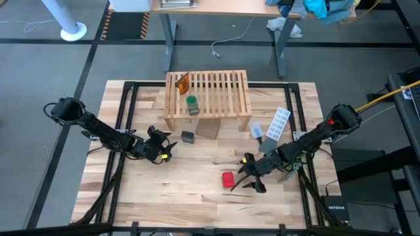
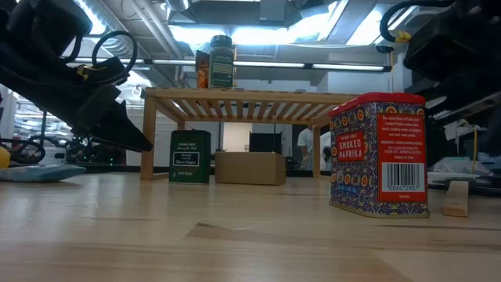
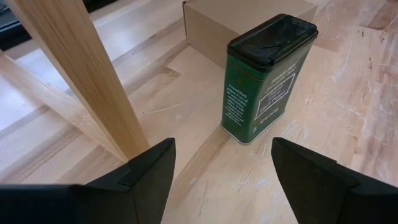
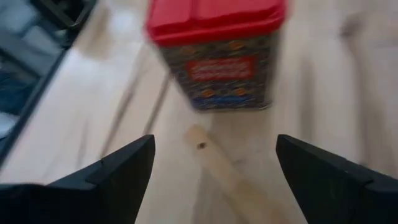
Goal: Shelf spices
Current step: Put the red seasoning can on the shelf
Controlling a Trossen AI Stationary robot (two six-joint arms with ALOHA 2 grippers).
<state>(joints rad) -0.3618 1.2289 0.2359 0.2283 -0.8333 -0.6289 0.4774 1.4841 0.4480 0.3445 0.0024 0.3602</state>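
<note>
The light-wood shelf (image 1: 207, 92) stands on its legs at the table's far middle. On its slats stand the orange packet (image 1: 183, 81) and the green round jar (image 1: 192, 105). The dark box-like jar (image 1: 188, 136), a green tin with a black lid (image 3: 267, 81), stands upright on the table before the shelf. My left gripper (image 1: 168, 149) is open just left of it, its fingers (image 3: 155, 168) short of the tin. The red jar (image 1: 228, 179) stands upright on the table near the middle. My right gripper (image 1: 241, 176) is open just right of it, apart from it (image 4: 214, 53).
A cardboard box (image 1: 209, 128) sits under the shelf, right of the dark jar. The shelf's leg (image 3: 81, 68) stands close to my left gripper. A white ice-cube tray (image 1: 278, 123) lies right of the shelf. A small wood strip (image 4: 214, 165) lies right of the red jar.
</note>
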